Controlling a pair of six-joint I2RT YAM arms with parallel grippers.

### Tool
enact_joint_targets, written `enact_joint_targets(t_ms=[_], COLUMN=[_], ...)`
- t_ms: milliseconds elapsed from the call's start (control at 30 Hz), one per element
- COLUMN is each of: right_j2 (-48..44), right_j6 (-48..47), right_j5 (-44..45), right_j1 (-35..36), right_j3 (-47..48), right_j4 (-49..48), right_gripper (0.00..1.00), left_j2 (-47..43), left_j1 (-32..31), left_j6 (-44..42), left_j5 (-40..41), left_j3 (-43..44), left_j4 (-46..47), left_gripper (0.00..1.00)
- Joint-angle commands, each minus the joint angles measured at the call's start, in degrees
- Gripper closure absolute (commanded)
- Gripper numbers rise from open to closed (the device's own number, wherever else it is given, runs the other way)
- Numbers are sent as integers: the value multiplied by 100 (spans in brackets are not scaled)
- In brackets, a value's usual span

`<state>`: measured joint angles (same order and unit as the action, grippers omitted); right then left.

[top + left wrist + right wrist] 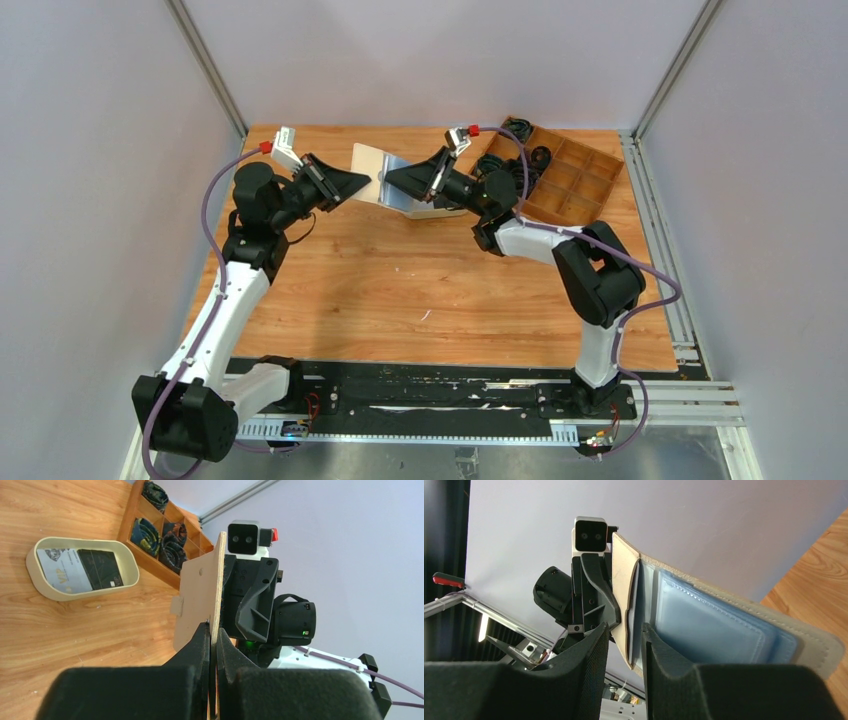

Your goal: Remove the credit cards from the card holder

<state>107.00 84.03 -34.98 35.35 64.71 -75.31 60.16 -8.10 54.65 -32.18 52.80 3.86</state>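
Note:
The card holder [378, 176] hangs open in the air between both arms, beige outside [197, 595] and pale blue inside [704, 625]. My left gripper [214, 630] is shut on its edge from the left [366, 186]. My right gripper [625, 630] stands open, its jaws apart on either side of the holder's beige inner flap [624, 580], with a gap showing at one finger. In the left wrist view two credit cards, one white [62, 570] and one black [100, 567], lie flat in the oval tray.
The oval beige tray [50, 592] sits on the wooden table behind the right gripper. A wooden compartment box [575, 180] with dark patterned cloth rolls stands at the back right. Grey walls close in the left, back and right sides.

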Motion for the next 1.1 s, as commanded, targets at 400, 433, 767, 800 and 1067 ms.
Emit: enact_joint_targets(t_ms=[400,433,767,800,1067], right_j2=[456,466,526,535,492], right_j6=[71,71,86,94,121], right_j5=[47,57,71,71,40], right_j1=[250,247,253,251,235], right_j3=[414,424,608,616,435], right_j4=[-209,-226,-221,-215,-260], right_gripper=[82,83,88,91,100], left_j2=[-145,-156,-206,-214,-228], left_j1=[36,36,36,36,73], left_j6=[54,54,54,54,37], left_j5=[-139,-139,-159,-161,-123], left_j3=[-116,-120,-164,-160,-130], left_j4=[262,257,240,245,187], left_gripper=[100,100,100,100,100])
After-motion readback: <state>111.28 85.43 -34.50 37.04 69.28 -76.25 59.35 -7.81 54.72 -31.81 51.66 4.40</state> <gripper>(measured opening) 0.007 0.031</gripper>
